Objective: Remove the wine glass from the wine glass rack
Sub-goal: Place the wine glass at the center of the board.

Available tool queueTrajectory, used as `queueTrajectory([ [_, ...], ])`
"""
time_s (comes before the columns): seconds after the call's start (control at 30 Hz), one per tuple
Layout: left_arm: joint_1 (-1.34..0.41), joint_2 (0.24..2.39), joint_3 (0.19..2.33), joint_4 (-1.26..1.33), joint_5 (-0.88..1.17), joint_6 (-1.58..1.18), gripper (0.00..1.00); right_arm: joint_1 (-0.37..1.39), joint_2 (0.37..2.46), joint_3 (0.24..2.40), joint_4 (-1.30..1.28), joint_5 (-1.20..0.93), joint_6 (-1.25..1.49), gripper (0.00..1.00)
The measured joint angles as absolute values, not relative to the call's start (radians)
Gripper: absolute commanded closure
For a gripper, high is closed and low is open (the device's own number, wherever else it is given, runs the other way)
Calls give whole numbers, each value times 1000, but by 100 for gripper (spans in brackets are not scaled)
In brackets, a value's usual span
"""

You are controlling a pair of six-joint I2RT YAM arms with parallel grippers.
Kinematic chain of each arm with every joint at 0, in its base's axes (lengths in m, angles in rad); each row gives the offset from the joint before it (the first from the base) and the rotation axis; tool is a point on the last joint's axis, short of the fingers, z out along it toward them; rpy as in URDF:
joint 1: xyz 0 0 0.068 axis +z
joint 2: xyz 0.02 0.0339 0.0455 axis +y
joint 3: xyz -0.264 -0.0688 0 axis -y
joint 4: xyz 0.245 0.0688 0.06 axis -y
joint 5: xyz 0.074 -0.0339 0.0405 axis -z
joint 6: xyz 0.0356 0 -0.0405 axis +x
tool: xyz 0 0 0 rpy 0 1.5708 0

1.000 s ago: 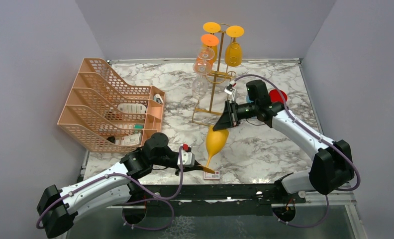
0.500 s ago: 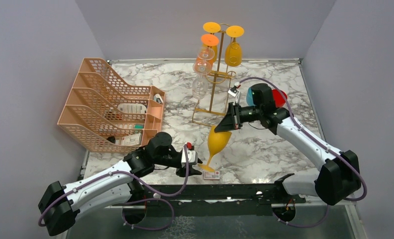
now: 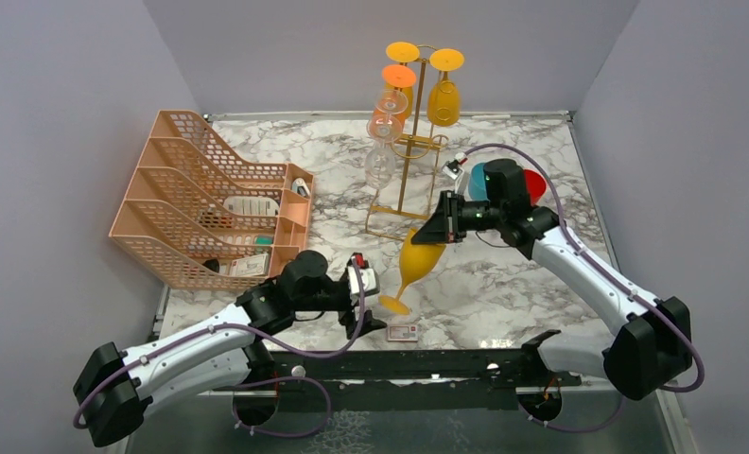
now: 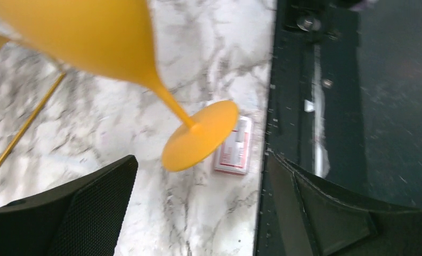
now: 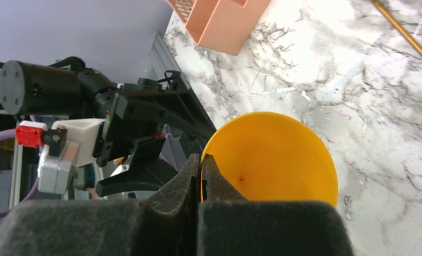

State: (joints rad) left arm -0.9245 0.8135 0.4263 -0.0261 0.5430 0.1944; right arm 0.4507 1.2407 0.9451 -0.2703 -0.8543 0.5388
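A yellow wine glass [image 3: 416, 265] hangs tilted, bowl up, off the gold wine glass rack [image 3: 409, 151]. My right gripper [image 3: 434, 230] is shut on its rim; the right wrist view shows one finger inside and one outside the yellow bowl [image 5: 273, 154]. The glass's round foot [image 4: 201, 136] is low over the marble near the front edge. My left gripper [image 3: 371, 305] stands open around the foot, fingers [image 4: 91, 197] apart from it. Another yellow glass [image 3: 444, 95] and clear glasses [image 3: 385, 123] hang upside down on the rack.
A peach mesh organiser [image 3: 200, 199] holding small items stands at the left. A small red-and-white card [image 3: 402, 332] lies by the table's front edge. Red [image 3: 531, 182] and blue [image 3: 478, 178] objects sit behind the right arm. The rack's base frame [image 3: 390, 222] lies just behind the glass.
My left gripper has opened and let go of the glass's foot. The right gripper stays shut on the rim and has barely moved, and the glass is still tilted.
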Motion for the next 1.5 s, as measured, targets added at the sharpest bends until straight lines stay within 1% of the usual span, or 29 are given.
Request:
queueTrajectory([
  [0.17,-925,790,429,-15,292,79,1,451,1207,945,-297,-764,527,99],
  [0.33,-925,791,458,-38,96,15,1,451,1159,945,-343,-614,516,99],
  [0.5,-924,786,492,-50,-61,0,1,451,1099,937,-376,-412,533,99],
  [0.7,-924,746,493,-62,-231,10,1,451,976,886,-413,-137,581,99],
  [0.97,-924,719,495,-97,-373,30,1,451,875,846,-472,209,622,99],
  [1.07,-924,717,495,-108,-401,36,1,451,872,838,-489,294,632,99],
  [1.3,-924,698,496,-110,-439,46,1,451,873,813,-512,410,626,99],
  [1.5,-924,683,496,-110,-462,50,1,451,892,796,-485,422,556,99],
])
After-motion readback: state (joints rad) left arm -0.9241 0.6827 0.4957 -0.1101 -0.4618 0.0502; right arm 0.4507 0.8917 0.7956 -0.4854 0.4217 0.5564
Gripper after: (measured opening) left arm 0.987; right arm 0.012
